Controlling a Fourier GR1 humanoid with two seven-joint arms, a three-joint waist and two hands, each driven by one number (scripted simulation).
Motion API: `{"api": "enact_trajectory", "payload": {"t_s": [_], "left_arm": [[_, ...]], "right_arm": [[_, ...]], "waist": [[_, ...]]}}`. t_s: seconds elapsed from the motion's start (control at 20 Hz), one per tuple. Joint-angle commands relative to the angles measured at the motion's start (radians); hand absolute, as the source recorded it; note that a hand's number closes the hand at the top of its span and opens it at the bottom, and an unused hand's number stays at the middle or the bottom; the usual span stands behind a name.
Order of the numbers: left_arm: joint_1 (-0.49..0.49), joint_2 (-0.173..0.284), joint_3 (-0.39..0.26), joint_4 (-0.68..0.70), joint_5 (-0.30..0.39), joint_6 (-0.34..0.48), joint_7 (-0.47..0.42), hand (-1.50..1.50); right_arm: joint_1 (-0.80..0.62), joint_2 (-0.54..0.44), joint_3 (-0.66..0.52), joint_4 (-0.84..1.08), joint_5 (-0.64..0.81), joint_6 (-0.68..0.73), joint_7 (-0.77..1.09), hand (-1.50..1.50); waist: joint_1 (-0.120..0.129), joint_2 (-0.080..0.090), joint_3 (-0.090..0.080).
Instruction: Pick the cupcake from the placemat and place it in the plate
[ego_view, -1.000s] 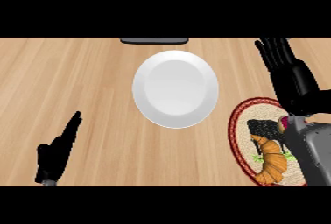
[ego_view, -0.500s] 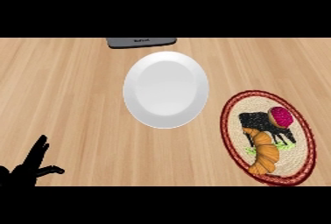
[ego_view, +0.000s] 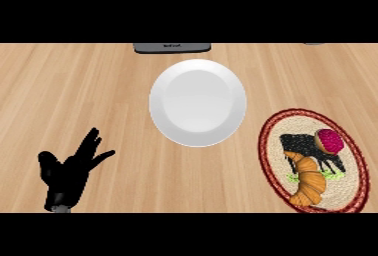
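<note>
The cupcake (ego_view: 325, 142), with a dark wrapper and pink topping, sits on the oval woven placemat (ego_view: 270, 131) with a red rim at the right. A white plate (ego_view: 198, 102) lies on the wooden counter at the centre, with nothing on it. My left hand (ego_view: 69, 172) shows at the lower left, open with fingers spread, far from both plate and placemat. My right hand appears nowhere in the view.
A golden croissant (ego_view: 309, 181) lies on the placemat just in front of the cupcake, with small green bits beside it. A dark grey object (ego_view: 171, 47) rests at the counter's far edge above the plate.
My right hand, which hung over the placemat a second ago, has left the view. The left hand has spread its fingers and sits further in from the left edge.
</note>
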Motion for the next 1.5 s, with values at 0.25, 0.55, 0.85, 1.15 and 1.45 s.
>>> {"api": "enact_trajectory", "payload": {"t_s": [0.25, 0.55, 0.85, 1.15, 1.45], "left_arm": [[-0.025, -0.054, -0.037, 0.017, -0.009, -0.004, 0.032, 0.0], [-0.06, -0.078, -0.035, 0.028, -0.029, 0.014, 0.061, 0.0], [-0.053, -0.099, -0.039, -0.001, -0.056, 0.02, 0.085, 0.0], [-0.057, -0.112, -0.026, 0.043, -0.074, -0.029, 0.045, 0.0], [-0.063, -0.105, 0.017, 0.015, -0.09, -0.034, 0.09, 0.0]], "right_arm": [[0.157, -0.22, 0.133, -0.081, 0.148, 0.208, 0.15, -1.5], [0.166, -0.25, 0.206, -0.284, 0.203, 0.221, 0.398, -1.5], [0.185, -0.168, 0.284, -0.4, 0.298, 0.201, 0.536, -1.5], [0.025, -0.092, 0.372, -0.291, 0.452, 0.179, 0.629, -1.5], [0.136, 0.003, 0.376, -0.437, 0.462, 0.224, 0.69, -1.5]], "waist": [[0.014, 0.0, -0.011], [0.017, -0.001, -0.01], [0.023, 0.0, -0.008], [0.039, 0.004, -0.008], [0.023, 0.0, -0.008]]}}
